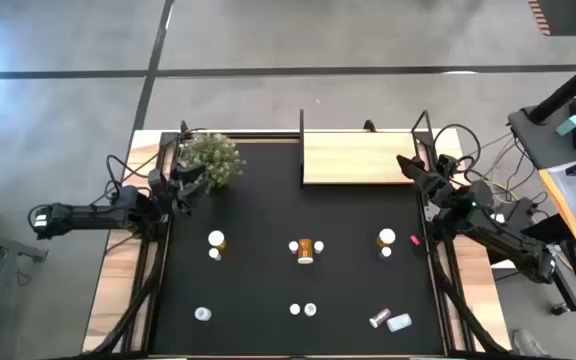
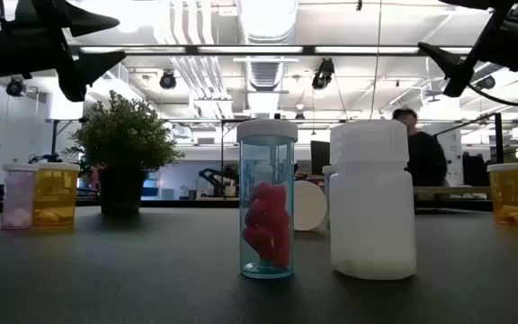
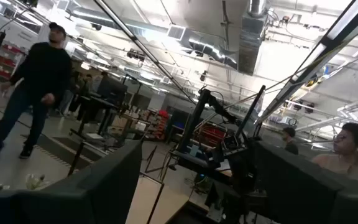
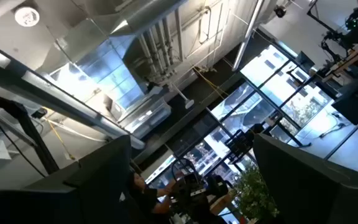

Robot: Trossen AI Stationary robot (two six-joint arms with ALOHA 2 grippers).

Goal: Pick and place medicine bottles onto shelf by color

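Note:
Several small medicine bottles stand or lie on the black table top: orange ones (image 1: 216, 238) (image 1: 305, 250) (image 1: 387, 237), white ones (image 1: 202, 314) (image 1: 310, 310), and a pink one (image 1: 379, 318) lying beside a clear one (image 1: 399, 322). The low view shows a clear bottle with red contents (image 2: 267, 202) and a white bottle (image 2: 372, 202) up close. The wooden shelf (image 1: 363, 158) stands at the far edge with nothing on its board. My left gripper (image 1: 193, 178) (image 3: 194, 186) hangs open, raised, by the plant. My right gripper (image 1: 408, 165) (image 4: 191, 180) is open, raised over the shelf's right end.
A potted green plant (image 1: 211, 158) (image 2: 124, 148) stands at the far left corner, right next to my left gripper. A small red speck (image 1: 415, 240) lies near the right orange bottle. People (image 3: 39, 93) (image 2: 421, 153) move in the room beyond the table.

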